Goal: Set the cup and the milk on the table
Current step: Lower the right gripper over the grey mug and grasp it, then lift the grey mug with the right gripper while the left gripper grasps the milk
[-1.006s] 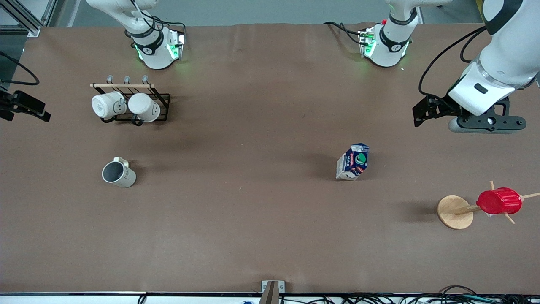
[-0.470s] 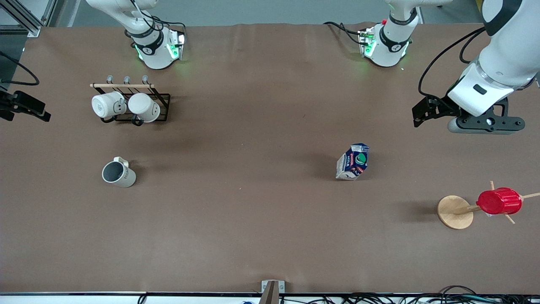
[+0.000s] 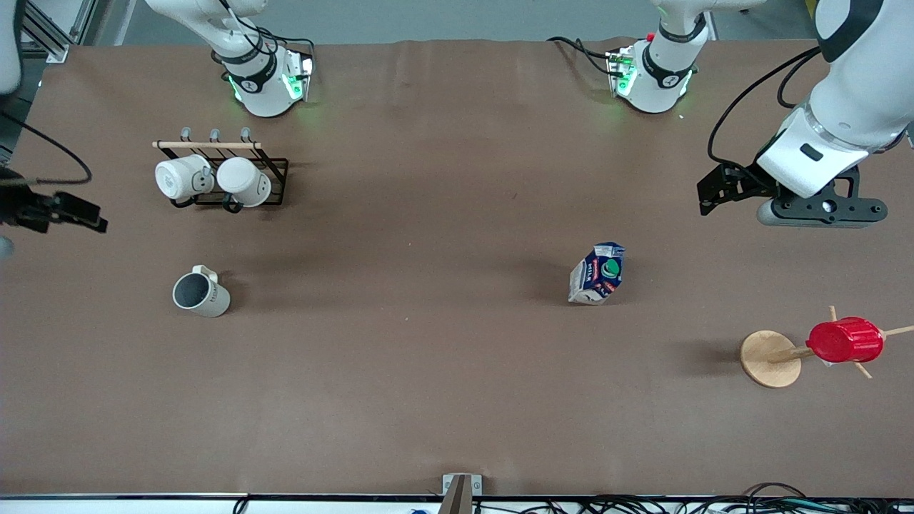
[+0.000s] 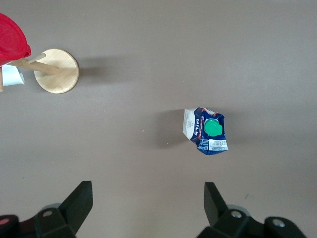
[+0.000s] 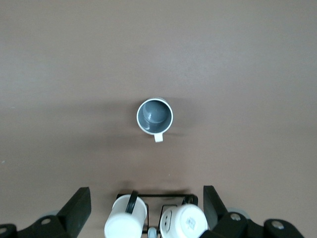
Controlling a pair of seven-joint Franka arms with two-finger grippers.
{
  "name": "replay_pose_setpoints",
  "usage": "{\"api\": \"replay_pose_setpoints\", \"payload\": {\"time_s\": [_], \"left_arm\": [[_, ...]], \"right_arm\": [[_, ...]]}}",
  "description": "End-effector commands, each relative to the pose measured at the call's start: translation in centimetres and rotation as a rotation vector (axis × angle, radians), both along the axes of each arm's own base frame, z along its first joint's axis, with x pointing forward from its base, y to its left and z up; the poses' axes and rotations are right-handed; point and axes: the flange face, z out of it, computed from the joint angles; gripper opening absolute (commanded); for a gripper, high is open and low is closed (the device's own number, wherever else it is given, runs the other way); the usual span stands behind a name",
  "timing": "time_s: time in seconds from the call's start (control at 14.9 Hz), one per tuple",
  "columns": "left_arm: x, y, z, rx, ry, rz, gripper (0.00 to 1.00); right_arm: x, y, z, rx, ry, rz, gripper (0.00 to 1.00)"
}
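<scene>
The cream-white cup [image 3: 201, 294] with a dark grey inside stands upright on the brown table [image 3: 428, 371], toward the right arm's end. It also shows in the right wrist view [image 5: 155, 116]. The blue and white milk [image 3: 598, 273] with a green cap stands toward the left arm's end and shows in the left wrist view [image 4: 208, 130]. My left gripper [image 3: 714, 191] is open and empty, high over the table's left-arm end [image 4: 147, 193]. My right gripper [image 3: 68, 214] is open and empty, high over the table's right-arm end [image 5: 146, 198]. Neither gripper touches anything.
A black rack [image 3: 275, 182] holds two white mugs [image 3: 180, 177] [image 3: 243, 180], farther from the front camera than the cup. A red ribbed cup [image 3: 845, 340] hangs on a wooden peg stand [image 3: 765, 359] near the left arm's end.
My right gripper has shifted a little in over the table's edge. My left gripper has barely moved. The cup and milk have stayed put.
</scene>
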Motion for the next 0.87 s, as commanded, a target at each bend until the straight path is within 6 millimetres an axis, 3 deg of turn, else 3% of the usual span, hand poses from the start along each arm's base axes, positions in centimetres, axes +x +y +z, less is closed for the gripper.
{"api": "replay_pose_setpoints", "payload": {"time_s": [0.0, 0.13, 0.34, 0.67, 0.8], "left_arm": [[0.6, 0.3, -0.9, 0.013, -0.002, 0.009, 0.99], [1.4, 0.2, -2.0, 0.009, 0.004, 0.009, 0.99], [3.1, -0.4, -5.4, 0.000, 0.027, 0.000, 0.99], [5.6, -1.6, -13.3, -0.018, 0.094, -0.013, 0.99], [5.6, -2.3, -15.8, -0.022, 0.091, -0.024, 0.99]], "right_arm": [[0.9, -0.6, -5.2, -0.006, 0.024, 0.048, 1.00], [1.3, -2.0, -9.3, -0.006, 0.023, 0.072, 1.00], [2.4, -3.3, -14.9, -0.008, 0.040, 0.095, 1.00], [3.2, -3.4, -21.8, -0.008, 0.082, 0.095, 1.00], [2.3, -3.4, -24.9, -0.010, 0.080, 0.096, 1.00]]}}
